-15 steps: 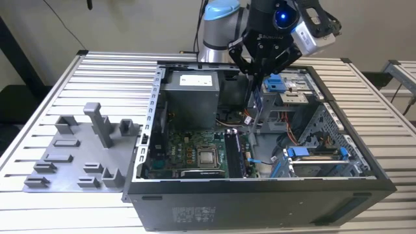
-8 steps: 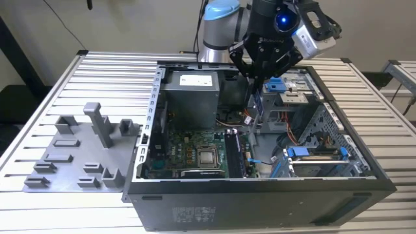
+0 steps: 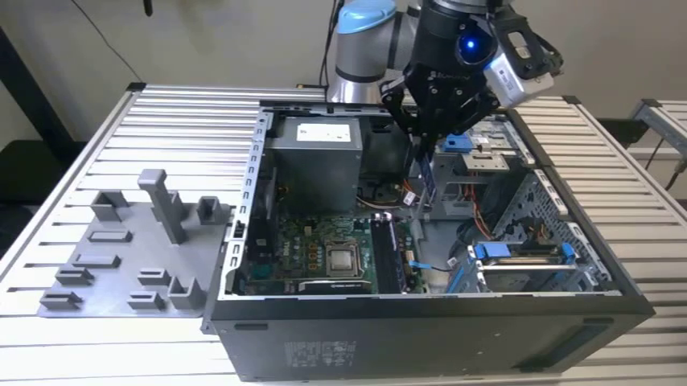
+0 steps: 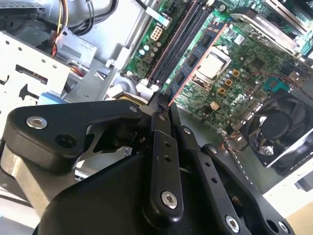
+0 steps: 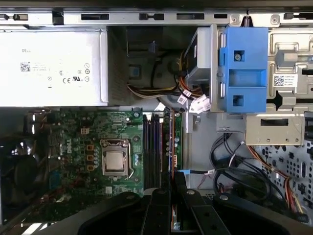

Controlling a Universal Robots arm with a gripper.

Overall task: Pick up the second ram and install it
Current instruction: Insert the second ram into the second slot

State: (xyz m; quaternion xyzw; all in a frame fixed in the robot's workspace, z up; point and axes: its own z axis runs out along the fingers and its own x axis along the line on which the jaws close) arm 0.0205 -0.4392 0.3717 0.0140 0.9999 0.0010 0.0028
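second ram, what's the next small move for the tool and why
Probably a slow, straight lowering. In the second wrist view the tool is shut on the second ram, which in the exterior view hangs above the motherboard, not seated. In the first wrist view its edge runs along the memory slots, so no sideways shift seems needed first.

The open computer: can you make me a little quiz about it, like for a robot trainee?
1. True or false: the black gripper is shut on the long, thin blue circuit-board strip with dark chips.
2. Where does the grey plastic tray with upright posts lie, relative to the black computer case? A: inside. B: outside, on the exterior view's left. C: on top.
3. Fill in: the square silver processor sits on the large green ____.
Key: 1 true; 2 B; 3 motherboard.
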